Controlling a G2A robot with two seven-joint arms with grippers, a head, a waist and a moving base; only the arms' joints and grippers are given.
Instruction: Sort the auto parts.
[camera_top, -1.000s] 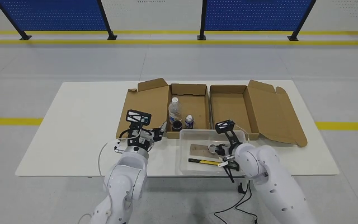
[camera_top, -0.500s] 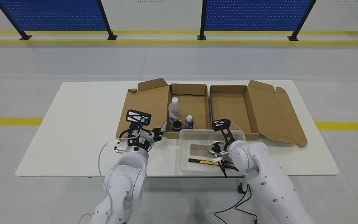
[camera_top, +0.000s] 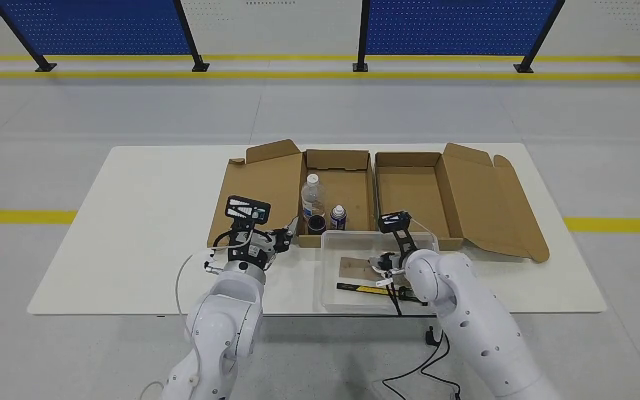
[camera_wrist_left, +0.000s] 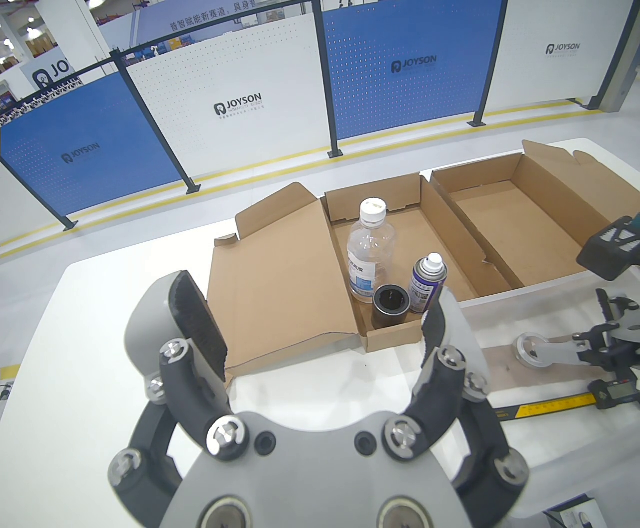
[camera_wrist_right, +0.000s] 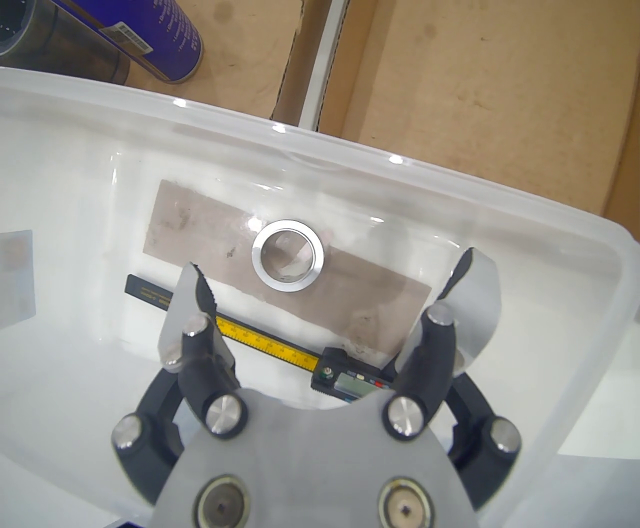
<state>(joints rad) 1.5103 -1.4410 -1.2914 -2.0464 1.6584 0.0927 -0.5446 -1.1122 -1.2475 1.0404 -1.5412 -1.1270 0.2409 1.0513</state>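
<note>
You are hovering the right gripper (camera_wrist_right: 332, 277), wide open and empty, over the metal ring (camera_wrist_right: 287, 255); left gripper (camera_wrist_left: 312, 300) likewise open, empty. Carton (camera_wrist_left: 405, 235) partly loaded; ring and caliper (camera_wrist_right: 270, 345) apparently pending.

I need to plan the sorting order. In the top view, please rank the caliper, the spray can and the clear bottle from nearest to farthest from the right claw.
1. Caliper, in the tub, next to the right claw.
2. Spray can, in the left box, near end.
3. Clear bottle, same box, farther left and back.

I find ring (camera_wrist_right: 287, 261) and caliper (camera_wrist_right: 280, 350) in the bin (camera_wrist_right: 450, 185); behind it, left box (camera_top: 338, 185) holds bottle (camera_wrist_left: 368, 250), can (camera_wrist_left: 427, 280), cylinder (camera_wrist_left: 390, 305), right box (camera_top: 410, 200) alongside.
</note>
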